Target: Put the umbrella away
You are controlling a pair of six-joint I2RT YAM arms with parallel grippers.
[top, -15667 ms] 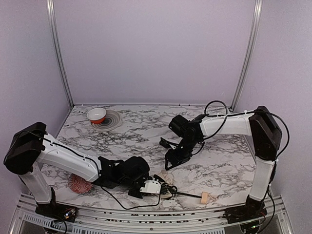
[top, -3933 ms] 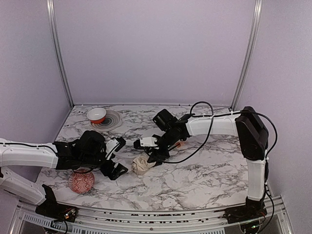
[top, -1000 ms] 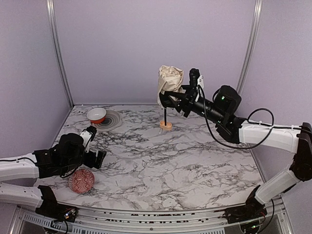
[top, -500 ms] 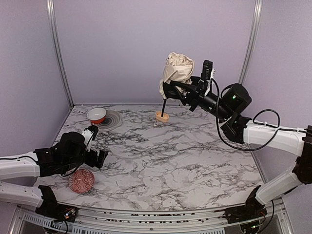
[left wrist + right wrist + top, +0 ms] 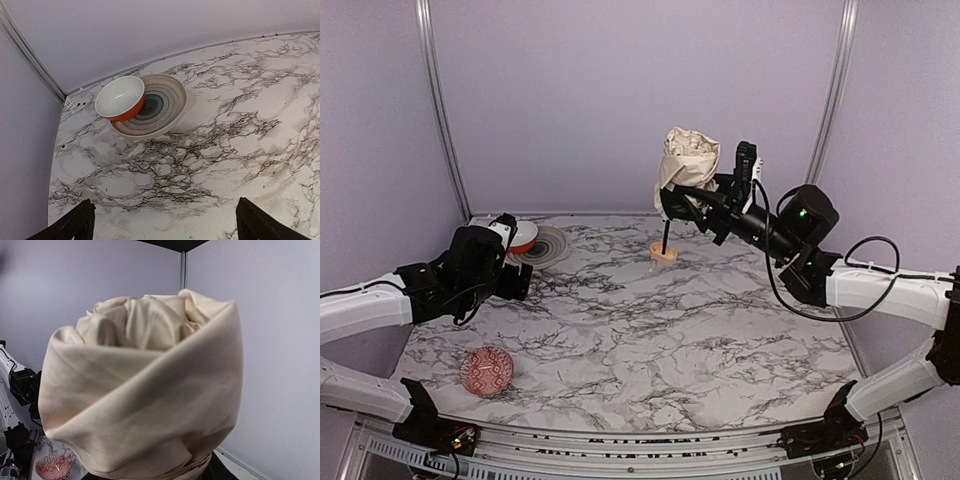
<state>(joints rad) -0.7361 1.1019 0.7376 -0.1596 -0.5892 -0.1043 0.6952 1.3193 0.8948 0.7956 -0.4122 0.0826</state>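
Two arms are in my view. The right claw (image 5: 676, 206) is clamped on the umbrella (image 5: 688, 160). It grips the bunched cream fabric near its lower edge and holds it high over the middle of the table (image 5: 720, 330), well away from the rear wall. The black shaft (image 5: 666, 235) hangs down from the bundle, with the tan handle (image 5: 663, 253) in the air, well above the tabletop. On the right wrist camera the fabric fills about half of the picture.

The left claw (image 5: 166, 222) stands wide with nothing between its fingers (image 5: 75, 225), hovering over the left side of the table. Ahead of it, an orange bowl (image 5: 120, 97) sits on the left edge of a ringed plate (image 5: 162, 107) in the back-left corner. A red bowl (image 5: 486, 370) lies near the front-left, well apart from the umbrella.
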